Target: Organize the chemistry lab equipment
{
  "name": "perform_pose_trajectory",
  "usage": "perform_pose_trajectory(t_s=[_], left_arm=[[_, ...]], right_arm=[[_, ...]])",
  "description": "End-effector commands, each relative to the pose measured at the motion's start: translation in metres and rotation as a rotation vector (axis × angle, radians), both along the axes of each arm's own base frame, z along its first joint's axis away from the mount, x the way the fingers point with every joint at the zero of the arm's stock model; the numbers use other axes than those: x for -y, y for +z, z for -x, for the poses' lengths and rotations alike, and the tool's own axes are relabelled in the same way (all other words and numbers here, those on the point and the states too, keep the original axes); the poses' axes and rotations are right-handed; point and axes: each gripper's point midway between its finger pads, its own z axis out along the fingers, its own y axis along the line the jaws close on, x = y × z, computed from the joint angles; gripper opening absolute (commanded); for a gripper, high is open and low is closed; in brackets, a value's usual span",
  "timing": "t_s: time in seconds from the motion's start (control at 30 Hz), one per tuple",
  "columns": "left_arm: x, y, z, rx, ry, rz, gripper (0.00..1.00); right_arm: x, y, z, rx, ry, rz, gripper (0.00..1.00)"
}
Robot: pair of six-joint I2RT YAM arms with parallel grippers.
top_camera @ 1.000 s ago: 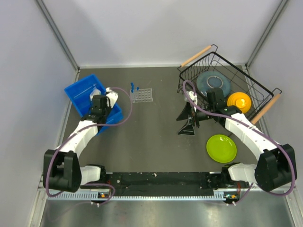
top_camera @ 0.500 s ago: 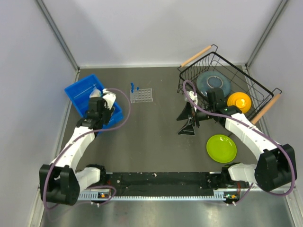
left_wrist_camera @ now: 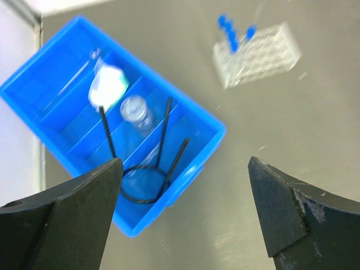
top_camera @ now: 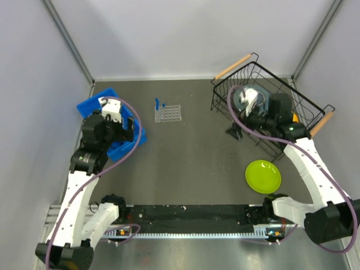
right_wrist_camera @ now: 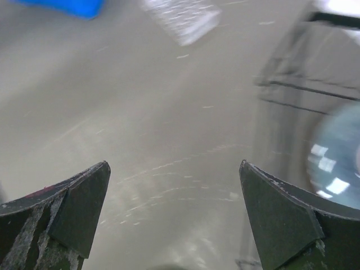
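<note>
A black wire ring stand (left_wrist_camera: 147,166) lies in the blue bin (left_wrist_camera: 198,120), next to a small clear cup (left_wrist_camera: 135,110) and a clear cream-filled piece (left_wrist_camera: 108,84). My left gripper (left_wrist_camera: 185,209) hangs open above the bin's near corner and holds nothing. The clear grid rack (left_wrist_camera: 257,53) stands farther back on the table, with blue-capped tubes (left_wrist_camera: 230,31) upright in it. From above, the rack (top_camera: 168,113) sits between the bin (top_camera: 135,134) and the basket. My right gripper (right_wrist_camera: 174,209) is open and empty over bare table.
The black wire dish basket (top_camera: 304,107) stands at the back right with a grey plate (top_camera: 264,102) and an orange bowl (top_camera: 294,118) in it, both partly hidden by my right arm. A green plate (top_camera: 262,176) lies on the table in front of it.
My left gripper has opened, let go of the ring stand in the bin, and lifted back. My right arm has risen and swung toward the basket, its jaws open throughout.
</note>
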Motion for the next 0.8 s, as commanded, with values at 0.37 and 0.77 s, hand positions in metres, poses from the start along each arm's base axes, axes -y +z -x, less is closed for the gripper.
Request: perform_pose_trajectory(t_s=[0.37, 0.77], left_arm=[[0.08, 0.174, 0.083, 0.253, -0.288, 0.62, 0.99], [0.073, 0.185, 0.098, 0.278, -0.277, 0.57, 0.99]], right_arm=[[0.136, 0.215, -0.025, 0.309, -0.968, -0.164, 0.99], [0.141, 0.241, -0.015, 0.332, -0.943, -0.216, 0.99]])
